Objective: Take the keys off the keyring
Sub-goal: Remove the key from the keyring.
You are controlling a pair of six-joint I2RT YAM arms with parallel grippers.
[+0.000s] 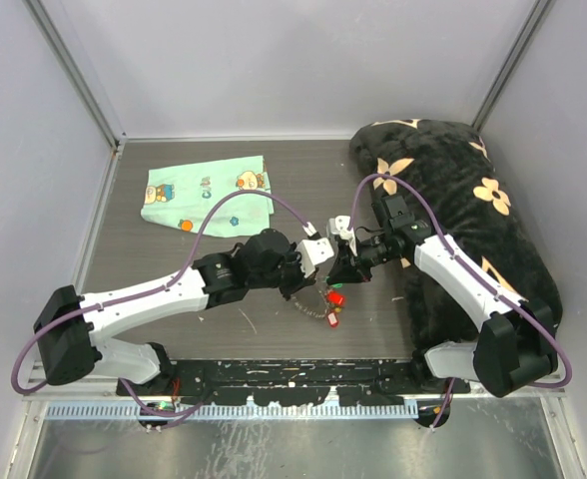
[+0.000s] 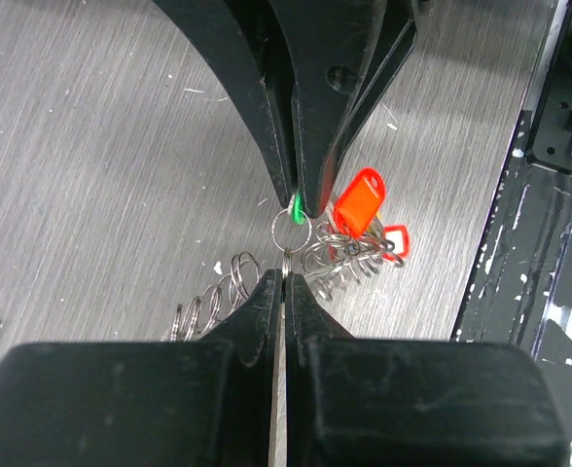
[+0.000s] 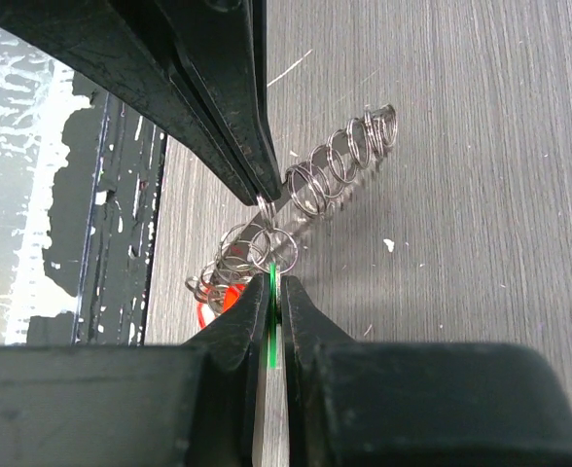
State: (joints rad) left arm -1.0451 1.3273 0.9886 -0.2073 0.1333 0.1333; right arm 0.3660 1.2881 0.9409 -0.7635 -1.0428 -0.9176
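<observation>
- left gripper (image 2: pixel 282 277): clenched hard on a thin bit of the keyring (image 3: pixel 337 167), mid-table between the two arms.
- right gripper (image 2: pixel 301 199): pinching the green key (image 2: pixel 296 206) by its head, nose to nose with the left and tips nearly touching.
- small split ring (image 2: pixel 290 230) bridges the two grips. The rest of the loop and the red keys (image 2: pixel 359 202) hang beside and below. Can't tell if the low end rests on the table (image 2: pixel 91 146).
- Risk 1: a straight pull apart won't open the split ring. It probably just bends the wire or drags one grip loose.
- Risk 2: the green head is thin plastic held right at the fingertips, so any twist load and it likely slips out.
- Risk 3: the left grip is on bare wire. If it slides, the whole bunch drops and both grasps need redoing.
- Risk 4: almost no gap between the fingertips, so rotating to thread the key off could knock the fingers together.
- Risk 5: the dangling red tags could snag the neighbouring rings during the twist and pull them into the grip zone.
</observation>
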